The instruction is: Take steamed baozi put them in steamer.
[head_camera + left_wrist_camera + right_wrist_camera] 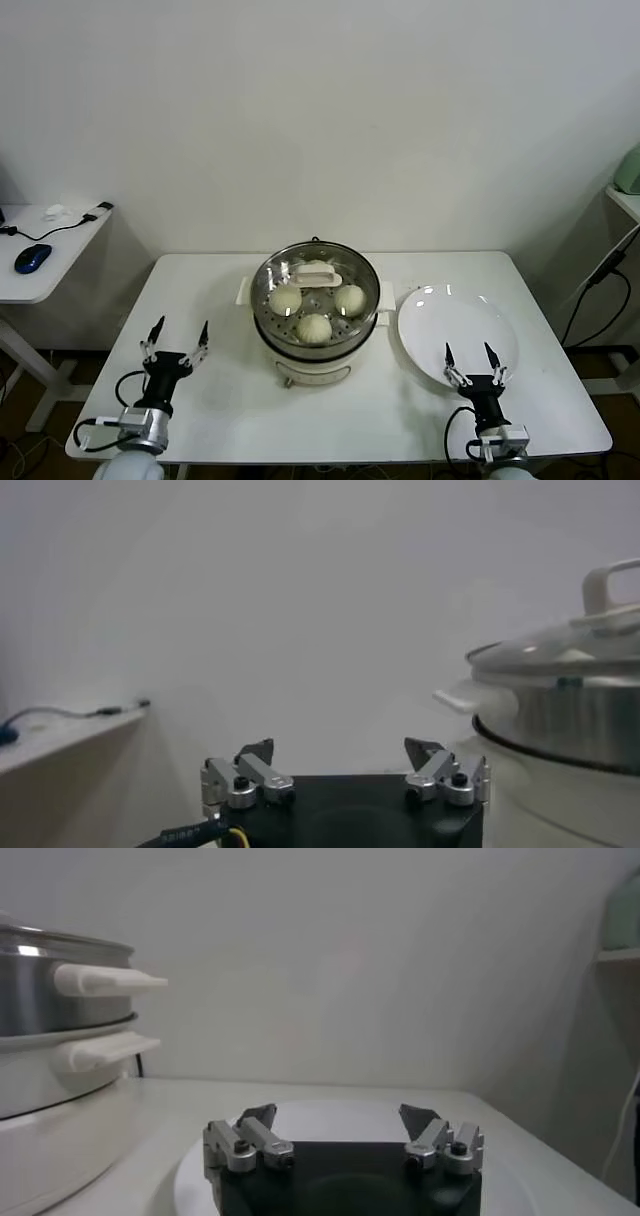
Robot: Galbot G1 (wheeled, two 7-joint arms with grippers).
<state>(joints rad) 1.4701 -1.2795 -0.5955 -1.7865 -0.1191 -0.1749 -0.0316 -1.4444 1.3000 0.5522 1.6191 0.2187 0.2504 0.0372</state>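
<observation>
The steel steamer [262, 322] stands mid-table on its white base, with the round glass lid [316, 276] on top. Through the lid I see three cream-white baozi on the perforated tray: one left [286, 299], one right [349, 297], one front [314, 327]; a fourth at the back is mostly hidden under the lid handle. My left gripper [175, 335] is open and empty at the table's front left, apart from the steamer [575, 715]. My right gripper [469, 356] is open and empty over the near edge of the white plate [440, 310]. The steamer's handles show in the right wrist view [105, 979].
The white plate [300, 1123] is bare, right of the steamer. A side desk [50, 250] with a blue mouse [32, 257] and cables stands at the far left. Cables hang at the far right [600, 290]. A wall runs behind the table.
</observation>
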